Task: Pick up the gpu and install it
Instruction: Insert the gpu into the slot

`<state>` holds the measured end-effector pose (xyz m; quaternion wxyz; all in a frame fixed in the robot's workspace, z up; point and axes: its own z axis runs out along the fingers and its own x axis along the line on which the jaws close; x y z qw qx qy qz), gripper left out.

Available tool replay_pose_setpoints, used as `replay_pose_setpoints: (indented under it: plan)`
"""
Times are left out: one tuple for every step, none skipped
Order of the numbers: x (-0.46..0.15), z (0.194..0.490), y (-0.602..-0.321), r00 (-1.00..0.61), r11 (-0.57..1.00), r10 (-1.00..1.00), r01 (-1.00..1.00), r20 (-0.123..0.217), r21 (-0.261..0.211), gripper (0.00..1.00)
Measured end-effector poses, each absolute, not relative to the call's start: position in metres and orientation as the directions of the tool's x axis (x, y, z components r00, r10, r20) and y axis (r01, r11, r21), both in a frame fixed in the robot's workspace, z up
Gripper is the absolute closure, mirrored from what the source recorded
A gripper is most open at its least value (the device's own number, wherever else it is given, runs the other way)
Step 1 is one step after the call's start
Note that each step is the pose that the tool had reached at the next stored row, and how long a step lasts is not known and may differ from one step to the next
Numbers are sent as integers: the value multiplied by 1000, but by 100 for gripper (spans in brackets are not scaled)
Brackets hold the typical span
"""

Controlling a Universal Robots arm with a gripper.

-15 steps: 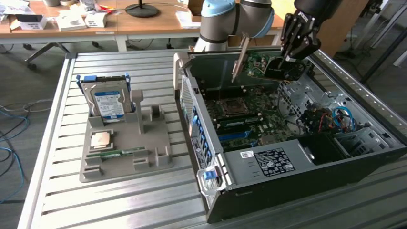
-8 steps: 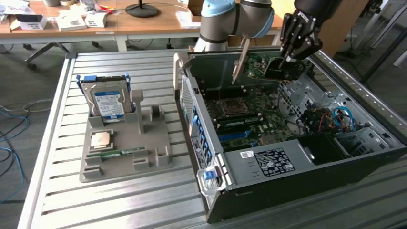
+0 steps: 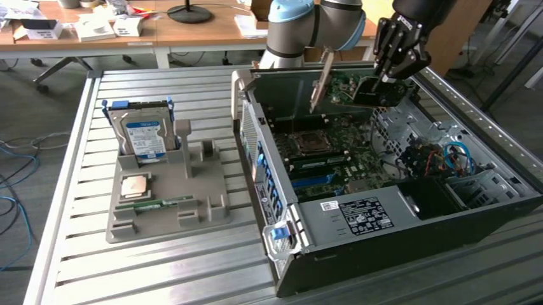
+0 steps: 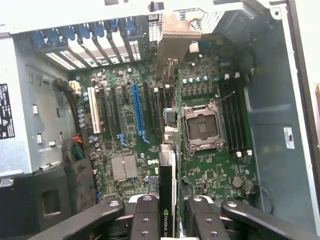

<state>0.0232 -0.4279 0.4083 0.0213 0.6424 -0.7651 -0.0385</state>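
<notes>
The gpu (image 3: 344, 86), a dark green card with a long silver bracket (image 3: 322, 77) at one end, hangs on edge over the open computer case (image 3: 365, 216). My gripper (image 3: 379, 89) is shut on the card's far end from above. In the wrist view the gpu (image 4: 167, 172) runs edge-on between my two black fingers (image 4: 145, 215), and its bracket (image 4: 176, 40) reaches toward the rear slot openings. The card is above the motherboard (image 4: 125, 145), apart from it, roughly over the strip between the slots and the processor socket (image 4: 202, 127).
A grey holder (image 3: 165, 210) on the slatted metal table carries a hard drive (image 3: 144, 133), a processor (image 3: 136, 186) and a memory stick (image 3: 157, 204). A long blue slot (image 4: 137, 112) lies beside the card. Case walls and cables (image 3: 454, 155) hem the interior. A desk stands behind.
</notes>
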Motion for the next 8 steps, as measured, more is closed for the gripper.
replay_pose_setpoints:
  plan:
    - [23, 408, -428, -168, 165, -986, -983, -17, 85, 73]
    - [23, 408, -428, -161, 159, -987, -984, -17, 85, 73]
    - [23, 408, -428, -154, 152, -988, -985, -17, 84, 73]
    - [23, 408, -428, -147, 145, -989, -986, -18, 83, 73]
    - [23, 408, -428, -140, 139, -990, -987, -18, 81, 73]
    - [23, 408, -428, -134, 132, -991, -988, -18, 79, 73]
    - [23, 408, -428, -127, 125, -992, -989, -18, 78, 73]
    - [23, 408, -428, -121, 119, -992, -990, -18, 76, 73]
